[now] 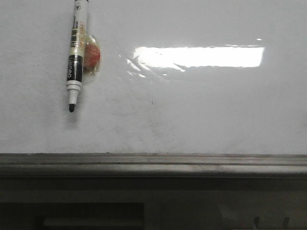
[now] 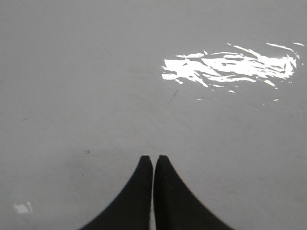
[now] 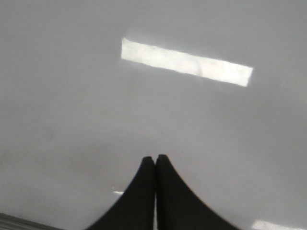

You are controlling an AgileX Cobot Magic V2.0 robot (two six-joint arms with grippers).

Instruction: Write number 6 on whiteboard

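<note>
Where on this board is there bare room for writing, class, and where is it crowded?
The whiteboard is bare from right of the marker to its right edge, between the bright glare above and the grey ledge below. The strip under the marker's tip is free too. The upper left is crowded: the marker hangs there over a reddish blob.

Whiteboard (image 1: 201, 120) — glossy white, upright, faint grey smudges, bright rectangular glare, grey ledge below — no numeral visible.

Glossy white whiteboard (image 1: 201, 115) with light glare, grey ledge (image 1: 153, 163) below, black-tipped marker (image 1: 76, 52) against its surface
</note>
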